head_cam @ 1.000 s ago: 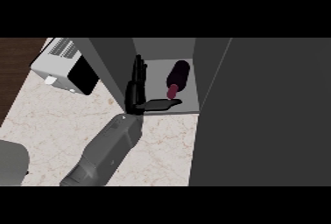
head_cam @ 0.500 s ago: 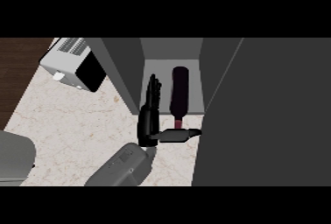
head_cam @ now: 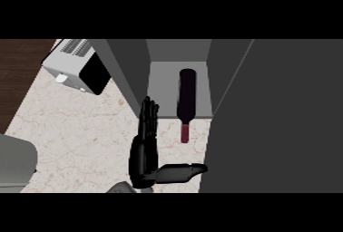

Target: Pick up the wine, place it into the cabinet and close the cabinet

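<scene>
The wine bottle (head_cam: 186,97) is dark with a red neck. It lies on its side inside the open cabinet (head_cam: 163,74), neck pointing toward me and reaching past the cabinet's front edge. My left hand (head_cam: 144,152) sits just left of and below the bottle, over the counter. Its fingers are straight and point away from me, and its thumb sticks out to the right. The hand is apart from the bottle and holds nothing. The cabinet's dark door (head_cam: 281,118) stands open at the right. My right hand does not show.
A white toaster oven (head_cam: 75,65) with a dark front stands at the back left, beside the cabinet's left wall. A grey rounded object (head_cam: 15,161) sits at the left edge. Marbled counter (head_cam: 80,131) lies between them and the hand.
My left hand has drawn back toward me from the bottle's neck. Its fingers are still straight beside the bottle, which stays lying in the cabinet.
</scene>
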Robot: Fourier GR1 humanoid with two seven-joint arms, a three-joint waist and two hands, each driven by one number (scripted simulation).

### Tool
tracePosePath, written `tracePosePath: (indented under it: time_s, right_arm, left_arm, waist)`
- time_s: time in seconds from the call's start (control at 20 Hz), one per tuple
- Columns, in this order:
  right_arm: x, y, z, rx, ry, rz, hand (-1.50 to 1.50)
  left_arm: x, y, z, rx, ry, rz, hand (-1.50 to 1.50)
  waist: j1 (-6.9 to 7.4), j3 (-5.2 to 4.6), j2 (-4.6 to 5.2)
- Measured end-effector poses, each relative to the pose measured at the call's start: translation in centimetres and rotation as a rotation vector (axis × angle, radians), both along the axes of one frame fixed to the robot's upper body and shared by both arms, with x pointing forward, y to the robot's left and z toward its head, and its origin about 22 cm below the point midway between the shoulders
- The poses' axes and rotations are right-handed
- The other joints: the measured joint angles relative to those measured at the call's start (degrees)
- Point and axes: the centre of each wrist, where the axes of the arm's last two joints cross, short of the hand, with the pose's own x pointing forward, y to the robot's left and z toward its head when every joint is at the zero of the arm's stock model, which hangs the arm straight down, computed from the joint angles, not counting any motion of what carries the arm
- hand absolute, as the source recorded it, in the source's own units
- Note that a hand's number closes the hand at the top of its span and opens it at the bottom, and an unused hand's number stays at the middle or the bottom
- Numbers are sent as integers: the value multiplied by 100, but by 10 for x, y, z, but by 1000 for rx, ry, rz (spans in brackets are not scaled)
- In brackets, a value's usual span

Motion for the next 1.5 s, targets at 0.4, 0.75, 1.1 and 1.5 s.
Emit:
tracePosePath:
  time_s: [0.4, 0.75, 1.1, 1.5]
  right_arm:
    - [2, -1, -2, -20, 5, 27, -150]
    - [-1, 4, -6, -58, 64, 111, 150]
    - [-5, 8, -9, -96, 82, 177, 150]
    - [-14, 25, -18, -49, 219, 284, 150]
  left_arm:
    - [-42, 21, 19, -33, -19, -14, -150]
    - [-70, 56, 27, -17, -32, -89, -150]
    - [-88, 100, 41, -6, -33, -136, -150]
    - [-87, 141, 49, -2, -51, -107, -150]
  waist:
    - [-2, 0, 7]
    - [-5, 1, 6]
    - [-2, -2, 6]
    - [1, -3, 5]
